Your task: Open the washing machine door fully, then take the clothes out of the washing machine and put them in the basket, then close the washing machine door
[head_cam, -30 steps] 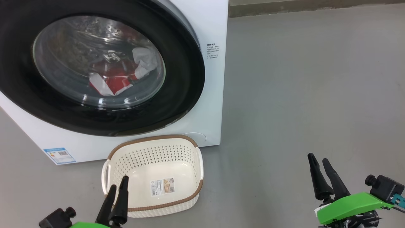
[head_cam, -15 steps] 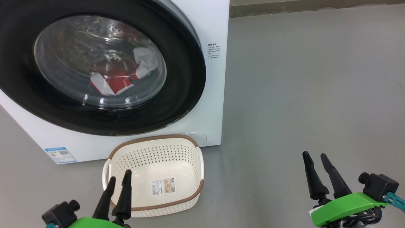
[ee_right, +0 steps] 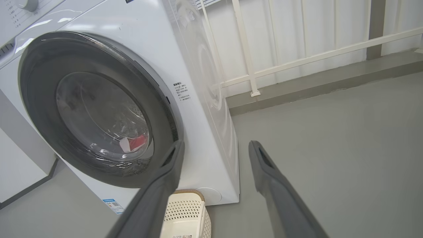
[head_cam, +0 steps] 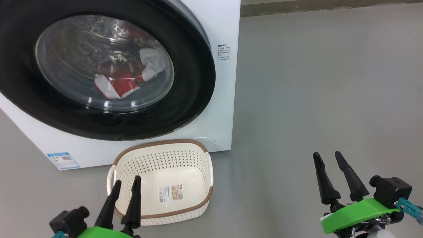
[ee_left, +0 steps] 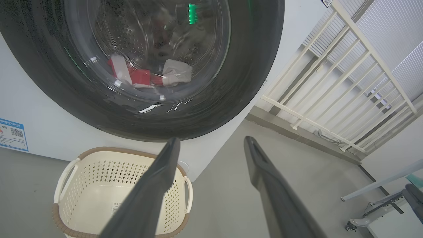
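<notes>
The washing machine door (head_cam: 198,86) was closed, and red and white clothes (head_cam: 123,84) lay behind its glass. The basket (head_cam: 158,144) sat just before it. The left gripper (head_cam: 127,180) and right gripper (head_cam: 326,153) stood spread, holding nothing.

Print on washing machine (head_cam: 227,99) and basket (head_cam: 165,144) (too small) is unreadable.
</notes>
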You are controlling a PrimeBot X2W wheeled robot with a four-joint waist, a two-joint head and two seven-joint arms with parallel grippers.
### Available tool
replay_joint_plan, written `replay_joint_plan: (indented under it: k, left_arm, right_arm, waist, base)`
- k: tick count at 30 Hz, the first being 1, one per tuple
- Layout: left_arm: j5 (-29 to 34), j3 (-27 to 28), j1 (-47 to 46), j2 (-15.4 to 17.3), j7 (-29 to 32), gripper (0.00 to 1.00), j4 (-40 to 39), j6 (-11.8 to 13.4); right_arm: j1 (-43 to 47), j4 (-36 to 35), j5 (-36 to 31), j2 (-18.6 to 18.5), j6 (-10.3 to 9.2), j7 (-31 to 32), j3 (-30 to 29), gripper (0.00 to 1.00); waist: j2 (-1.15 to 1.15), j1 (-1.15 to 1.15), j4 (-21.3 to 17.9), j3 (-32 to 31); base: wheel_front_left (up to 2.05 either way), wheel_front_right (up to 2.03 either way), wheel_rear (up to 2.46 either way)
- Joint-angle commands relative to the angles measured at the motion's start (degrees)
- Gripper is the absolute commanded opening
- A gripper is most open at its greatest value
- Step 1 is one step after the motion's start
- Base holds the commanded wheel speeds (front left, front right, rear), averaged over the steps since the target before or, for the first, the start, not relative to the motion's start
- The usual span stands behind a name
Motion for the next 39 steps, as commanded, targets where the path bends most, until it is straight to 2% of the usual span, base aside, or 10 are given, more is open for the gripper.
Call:
replay_joint_plan:
  k: [1, 27, 39]
  left_arm:
    - [1.84, 1.09, -2.91, 0.96, -0.84, 1.0, -1.79, -0.31]
    - [17.88, 0.84, -4.2, 1.54, -5.23, 1.0, -2.16, -0.41]
    - [18.25, 1.43, -4.34, 1.47, -5.27, 1.0, -1.93, -0.41]
  right_arm:
    - [-2.71, -2.12, -1.93, -0.72, 0.03, -0.98, 1.21, 1.0]
    - [-3.21, -4.04, -19.25, -1.05, 0.03, -5.35, 2.77, 1.0]
    - [-3.2, -3.74, -18.86, -1.05, 0.03, -5.39, 2.28, 1.0]
  waist:
    - [0.0, 0.0, -0.01, 0.14]
    - [0.0, 0.0, 0.21, -0.09]
    - [0.0, 0.0, 0.18, 0.08]
  base:
    - [0.0, 0.0, 0.0]
    - [0.0, 0.0, 0.0]
    - [0.0, 0.0, 0.0]
